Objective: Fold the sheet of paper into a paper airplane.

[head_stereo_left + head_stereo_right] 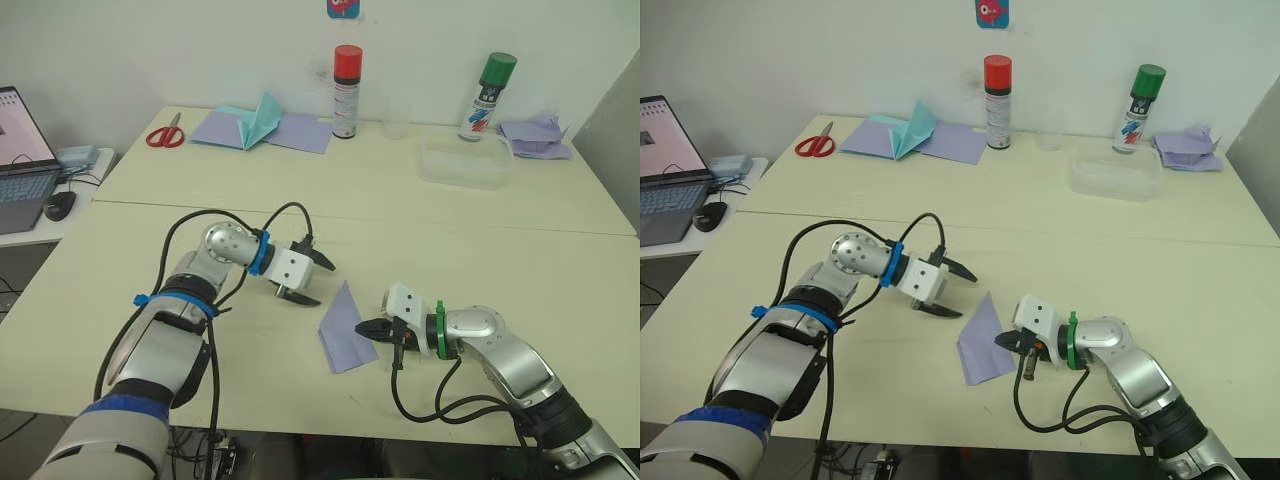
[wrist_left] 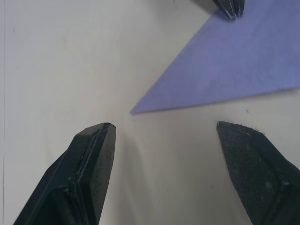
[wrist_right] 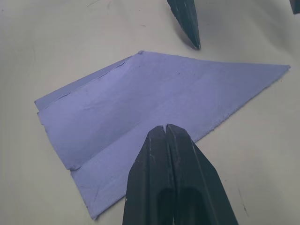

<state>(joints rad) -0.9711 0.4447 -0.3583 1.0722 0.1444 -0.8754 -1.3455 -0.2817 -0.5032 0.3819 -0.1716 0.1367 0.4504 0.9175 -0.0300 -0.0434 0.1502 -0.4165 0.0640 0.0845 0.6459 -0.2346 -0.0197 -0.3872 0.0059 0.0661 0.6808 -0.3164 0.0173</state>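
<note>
Paper: one lavender sheet, folded into a flat pointed wedge with layered flaps, lying on the near part of the surface, between the two grippers.
Left gripper: jaws wide apart, just beside the paper's pointed tip, not touching it; in the left wrist view the tip lies a little beyond the gap between the two fingers.
Right gripper: jaws pressed together, tip resting against the paper's long right edge; in the right wrist view the closed fingers overlap that edge, and I cannot tell whether any paper is pinched between them.
Spray cans: two, upright at the far side, one with a red cap, one with a green cap.
Scissors: one pair, red handles, far left.
Teal plane: one, standing on flat lavender sheets beside the scissors.
Clear tub: one, near the green-capped can.
Crumpled lavender paper: one pile, far right corner.
Laptop: one, open, on a side desk to the left, with a mouse beside it.
</note>
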